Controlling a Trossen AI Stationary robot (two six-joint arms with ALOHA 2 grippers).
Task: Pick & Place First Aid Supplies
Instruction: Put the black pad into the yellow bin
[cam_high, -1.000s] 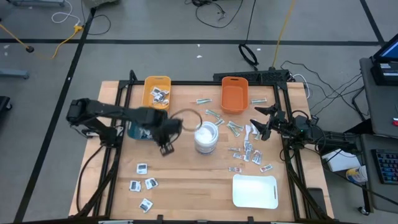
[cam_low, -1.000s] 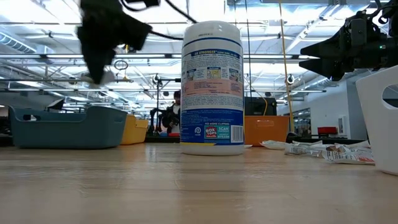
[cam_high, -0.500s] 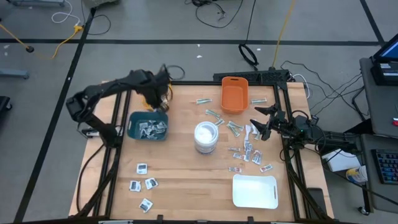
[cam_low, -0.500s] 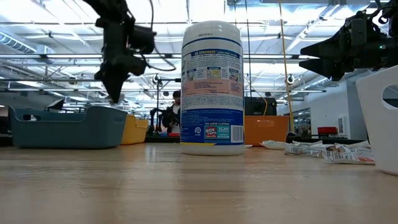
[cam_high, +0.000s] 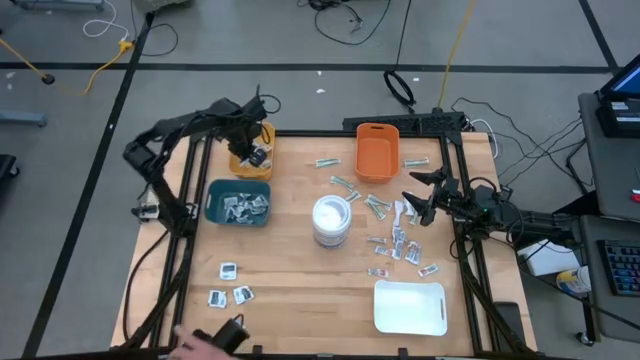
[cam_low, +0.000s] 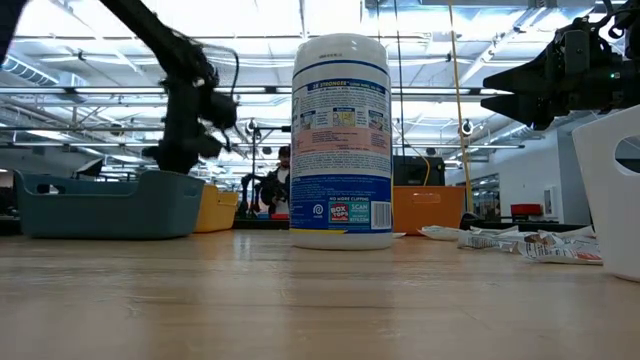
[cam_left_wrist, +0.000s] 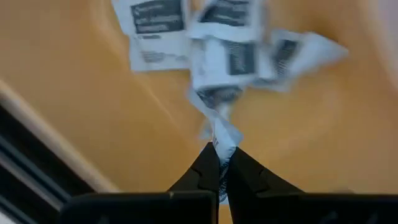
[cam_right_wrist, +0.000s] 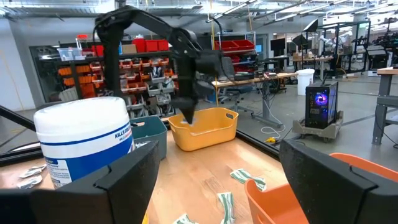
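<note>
Left tool (cam_left_wrist: 219, 163) over yellow bin (cam_high: 251, 148) at eleven o'clock, pinched shut on a packet (cam_left_wrist: 222, 138), right tool (cam_high: 421, 198) at three o'clock, jaws wide, empty.

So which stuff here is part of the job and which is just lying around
Job: packet pinched by left gripper over yellow bin; packets at near left; strips by right gripper; teal bin; orange bin.
Lying about: wipes tub; white tray; hand.
</note>
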